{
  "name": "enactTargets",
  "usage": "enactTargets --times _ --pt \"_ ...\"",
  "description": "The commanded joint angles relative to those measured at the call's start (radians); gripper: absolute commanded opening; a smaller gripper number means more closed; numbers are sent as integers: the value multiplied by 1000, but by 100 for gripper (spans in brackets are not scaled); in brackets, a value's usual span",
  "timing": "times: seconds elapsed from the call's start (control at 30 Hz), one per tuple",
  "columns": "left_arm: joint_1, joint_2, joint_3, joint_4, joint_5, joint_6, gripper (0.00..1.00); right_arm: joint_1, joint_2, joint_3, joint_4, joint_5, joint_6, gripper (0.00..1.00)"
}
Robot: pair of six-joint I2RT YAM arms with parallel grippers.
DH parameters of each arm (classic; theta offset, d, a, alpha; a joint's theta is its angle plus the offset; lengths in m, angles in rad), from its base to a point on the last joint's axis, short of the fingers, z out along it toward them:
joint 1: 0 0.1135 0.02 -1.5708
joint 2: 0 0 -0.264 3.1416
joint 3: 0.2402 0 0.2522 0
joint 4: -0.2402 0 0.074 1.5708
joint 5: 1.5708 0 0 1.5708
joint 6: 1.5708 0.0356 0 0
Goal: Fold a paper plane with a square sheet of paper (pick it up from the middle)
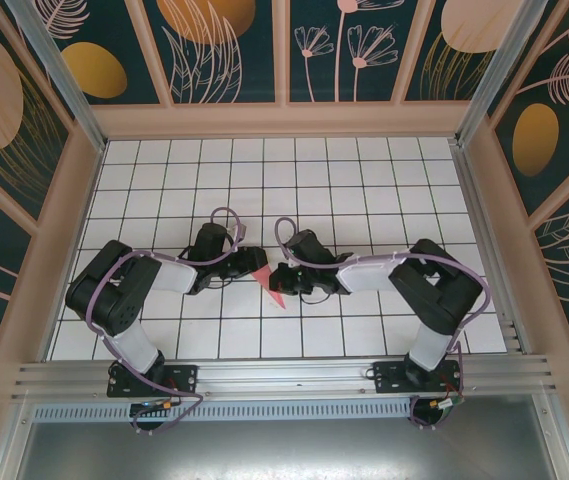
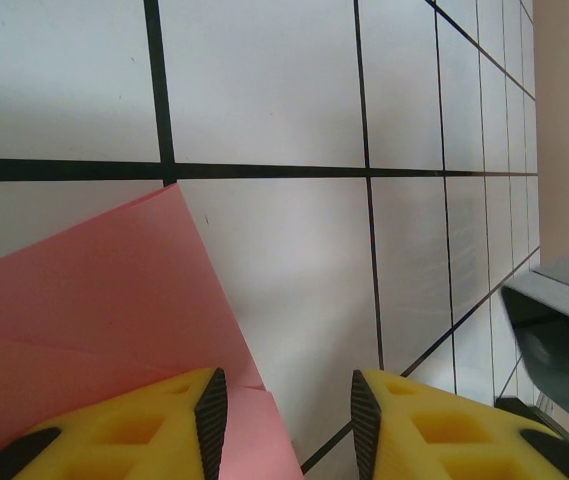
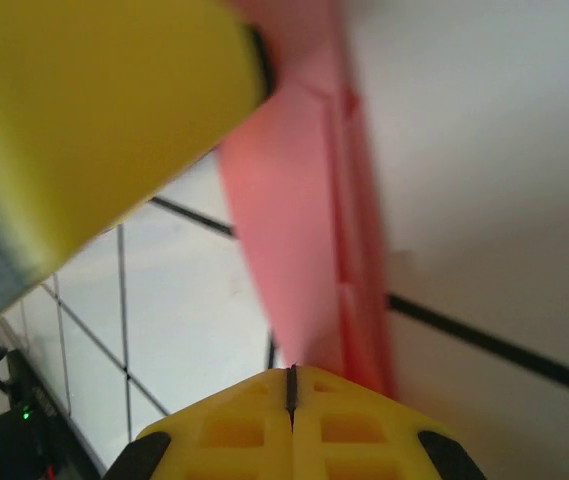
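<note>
1. While the left gripper [image 2: 289,400] stands part open, one yellow finger sits over the half-folded paper plane [image 2: 94,300] and the other over bare tile. It seems to act as a weight rather than a pinch. How hard it bears down cannot be told. It would serve best by pressing flat on the stacked layers close to the crease.
2. The paper lies at the middle of the white grid table [image 2: 284,260], between the two grippers, with its pointed end toward the near edge. The right wrist view shows several narrow layers running along one long fold, so the step in hand is probably setting a lengthwise crease. The edges should line up before any pressure goes on.
3. The right gripper [image 3: 291,385] is closed, fingertips together, and the paper's end runs right up to their seam, so it is apparently nipped there. Any pull should be gentle, low to the table and along the crease. A sideways tug could tear the thin sheet or slide it out from under the left finger.
</note>
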Motion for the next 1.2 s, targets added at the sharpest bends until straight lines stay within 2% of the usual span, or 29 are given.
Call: enactTargets --times 0.0,0.13,0.27,0.5,0.67,1.03,1.17 --pt "0 44 -40 -155 -78 38 41 -19 40 -2 -1 -17 18 6" --pt "1 15 -42 -157 -102 58 42 -19 59 -52 -49 -3 13 1" --pt "23 -10 -28 -187 -132 98 46 -18 68 -78 -109 19 -7 0" --pt "142 -44 -19 -195 -99 154 49 -10 60 -99 -121 2 -25 0" --pt "184 -42 -9 -205 -101 180 51 -7 54 -98 -109 -9 -21 0" --pt "262 -117 128 -401 -168 277 54 10 44 -107 -71 -25 9 0" --pt "265 -199 131 -444 -147 253 56 17 11 -138 -25 11 83 0"
